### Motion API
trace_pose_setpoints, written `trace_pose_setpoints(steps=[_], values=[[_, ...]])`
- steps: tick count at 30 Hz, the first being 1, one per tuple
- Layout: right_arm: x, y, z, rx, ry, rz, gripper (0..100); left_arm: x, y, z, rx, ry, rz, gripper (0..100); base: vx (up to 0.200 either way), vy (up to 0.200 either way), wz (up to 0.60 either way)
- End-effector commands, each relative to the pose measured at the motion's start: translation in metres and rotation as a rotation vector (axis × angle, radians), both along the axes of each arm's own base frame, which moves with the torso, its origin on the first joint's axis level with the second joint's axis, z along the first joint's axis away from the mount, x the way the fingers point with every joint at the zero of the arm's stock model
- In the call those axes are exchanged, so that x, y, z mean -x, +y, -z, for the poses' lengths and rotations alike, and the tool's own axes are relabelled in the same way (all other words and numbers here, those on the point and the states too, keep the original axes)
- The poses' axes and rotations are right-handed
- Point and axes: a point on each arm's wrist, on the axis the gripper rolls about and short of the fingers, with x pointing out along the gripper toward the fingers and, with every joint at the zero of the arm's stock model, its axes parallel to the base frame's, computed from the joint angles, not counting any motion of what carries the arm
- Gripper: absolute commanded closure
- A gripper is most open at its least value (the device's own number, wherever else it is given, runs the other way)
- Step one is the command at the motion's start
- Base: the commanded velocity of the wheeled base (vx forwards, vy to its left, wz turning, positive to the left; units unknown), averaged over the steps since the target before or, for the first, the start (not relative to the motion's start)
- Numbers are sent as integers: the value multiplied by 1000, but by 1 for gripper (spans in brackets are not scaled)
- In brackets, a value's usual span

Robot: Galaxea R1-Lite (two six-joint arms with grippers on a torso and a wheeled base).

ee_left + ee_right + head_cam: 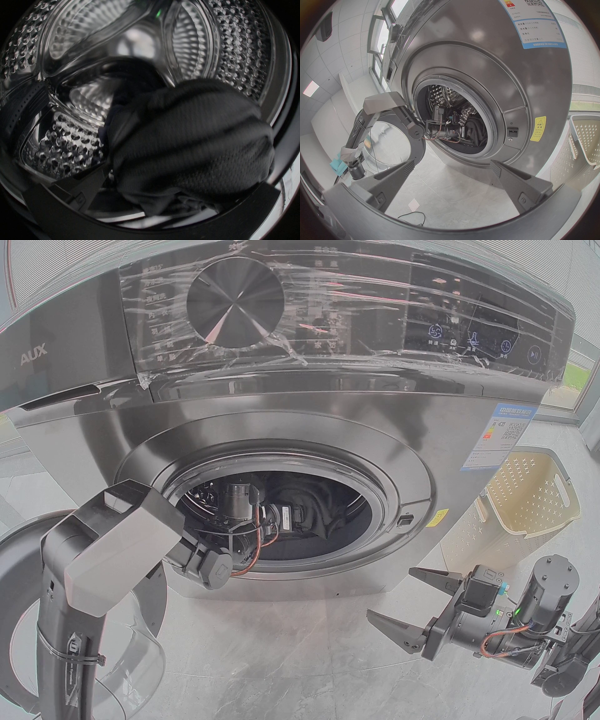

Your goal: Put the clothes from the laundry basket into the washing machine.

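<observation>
Black knit garment [193,140] is sitting inside the washing machine [300,421] drum [237,47], bunched up right between the fingers [78,189] of the left gripper [150,167]. Those look spread wide, with one hidden behind the cloth. Outside, the right gripper [390,593] hangs over the floor [281,652] below the door opening, fingers wide apart and holding nothing. Just past those fingers, the cream laundry basket [531,490] stands beside the machine.
</observation>
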Motion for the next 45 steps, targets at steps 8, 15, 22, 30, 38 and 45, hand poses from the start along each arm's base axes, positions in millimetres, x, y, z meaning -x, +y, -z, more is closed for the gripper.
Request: trace_pose_setpoints(steps=[8,15,22,30,38,45], values=[[0,0,0,-1,-1,-1,0,48,-5,-21,-28,69,132,0,0,0,0],[0,0,0,-1,-1,-1,0,58,-2,-17,-42,94,208,0,0,0,0],[0,0,0,-1,-1,-1,0,56,-15,-6,-13,46,271,0,0,0,0],[0,1,1,1,2,-2,0,18,-29,24,15,-42,214,100,0,0,0],[-1,2,3,9,10,-4,0,-25,-20,12,96,-179,0,100,0,0,0],[-2,2,6,16,18,-4,0,-49,0,0,144,-229,-131,100,0,0,0]])
